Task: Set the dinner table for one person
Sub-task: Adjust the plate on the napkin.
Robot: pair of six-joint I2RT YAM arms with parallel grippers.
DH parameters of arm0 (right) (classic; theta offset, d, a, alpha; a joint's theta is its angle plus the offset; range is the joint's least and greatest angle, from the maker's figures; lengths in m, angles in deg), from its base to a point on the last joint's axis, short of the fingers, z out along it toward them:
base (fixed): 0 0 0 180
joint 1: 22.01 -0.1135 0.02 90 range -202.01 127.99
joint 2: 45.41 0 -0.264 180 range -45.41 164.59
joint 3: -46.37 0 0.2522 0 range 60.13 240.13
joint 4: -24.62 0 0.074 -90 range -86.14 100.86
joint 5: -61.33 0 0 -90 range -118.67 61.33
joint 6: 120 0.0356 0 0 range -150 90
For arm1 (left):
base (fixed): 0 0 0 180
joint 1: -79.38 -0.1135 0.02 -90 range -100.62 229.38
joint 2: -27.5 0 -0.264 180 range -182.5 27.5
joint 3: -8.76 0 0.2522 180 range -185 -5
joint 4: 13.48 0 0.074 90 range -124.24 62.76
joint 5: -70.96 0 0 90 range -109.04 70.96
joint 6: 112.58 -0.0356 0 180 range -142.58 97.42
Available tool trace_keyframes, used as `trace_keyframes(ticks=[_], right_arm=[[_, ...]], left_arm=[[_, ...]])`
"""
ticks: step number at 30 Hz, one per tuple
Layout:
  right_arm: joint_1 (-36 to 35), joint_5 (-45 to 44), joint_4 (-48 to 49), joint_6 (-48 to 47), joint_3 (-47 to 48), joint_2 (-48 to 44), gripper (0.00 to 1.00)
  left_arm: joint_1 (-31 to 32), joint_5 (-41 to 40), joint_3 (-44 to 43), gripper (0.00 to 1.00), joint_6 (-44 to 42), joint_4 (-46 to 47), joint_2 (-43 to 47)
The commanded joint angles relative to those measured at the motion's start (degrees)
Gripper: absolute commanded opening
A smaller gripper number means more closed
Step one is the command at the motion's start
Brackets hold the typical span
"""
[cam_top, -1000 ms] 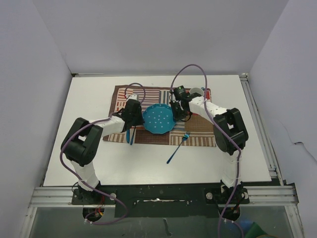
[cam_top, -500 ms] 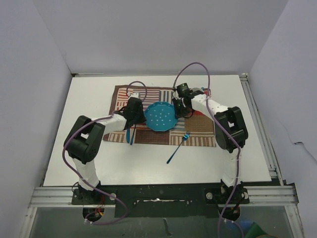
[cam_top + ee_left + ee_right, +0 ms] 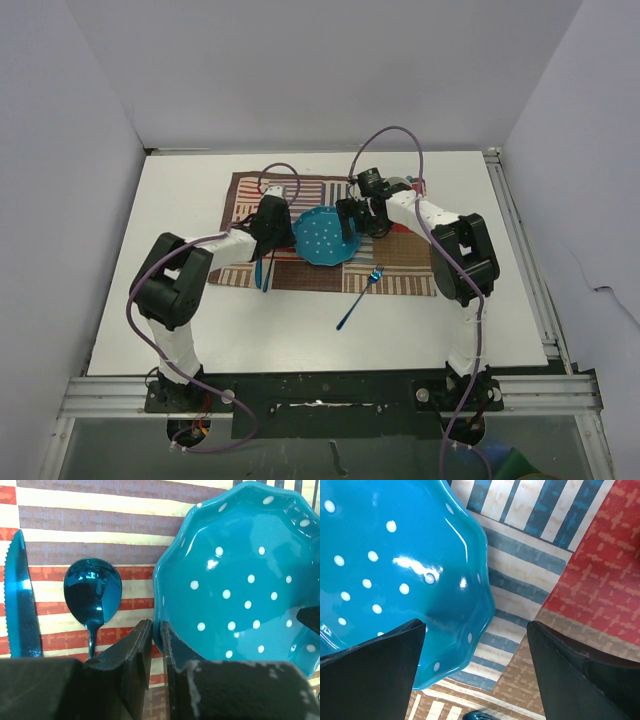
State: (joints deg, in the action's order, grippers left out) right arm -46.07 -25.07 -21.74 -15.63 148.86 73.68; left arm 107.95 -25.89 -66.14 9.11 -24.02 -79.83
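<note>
Two grippers crowd one blue dotted plate [image 3: 235, 580], which sits on the striped mat [image 3: 75, 510] around the middle of the white table [image 3: 180, 310]. Pretty sure the right gripper [image 3: 476, 630] is wide open, straddling the rim. The left gripper [image 3: 155, 625] has its jaws almost together at the opposite rim, and it's hard to tell if it's actually pinching. If it is, pulling away could drag the plate into the spoon [image 3: 93, 590] and knife [image 3: 17, 600] just beside it.

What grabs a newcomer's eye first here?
The teal dotted plate in the middle of the striped mat, with the left tool at its left rim and the right tool open over its right rim. Next, the blue fork lying half off the mat's near edge onto the table.
</note>
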Motion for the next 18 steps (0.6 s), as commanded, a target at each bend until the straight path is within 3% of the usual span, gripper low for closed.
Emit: trace_keyframes(ticks=[1, 9, 13, 15, 18], right_arm=[[-0.3, -1.4, 3.2, -0.4, -0.1, -3.8, 0.85], [-2.2, -4.4, 2.1, 0.9, -5.0, -12.0, 0.82], [-3.1, -7.0, 3.2, 2.5, -12.1, -17.5, 0.71], [-3.2, -8.6, 3.5, 3.5, -15.5, -20.0, 0.57], [-3.0, -10.8, 3.9, 4.6, -20.2, -22.9, 0.17]], left_arm=[[0.9, -2.0, -0.4, 0.14, -3.8, -0.9, 6.6], [0.4, -11.6, 0.4, 0.15, -7.6, -6.8, 15.1], [-1.8, -14.4, 3.3, 0.14, -8.3, -6.7, 17.2], [-4.3, -12.9, 5.6, 0.13, -8.0, -5.7, 17.6], [-8.3, -10.4, 8.4, 0.10, -7.0, -3.6, 17.6]])
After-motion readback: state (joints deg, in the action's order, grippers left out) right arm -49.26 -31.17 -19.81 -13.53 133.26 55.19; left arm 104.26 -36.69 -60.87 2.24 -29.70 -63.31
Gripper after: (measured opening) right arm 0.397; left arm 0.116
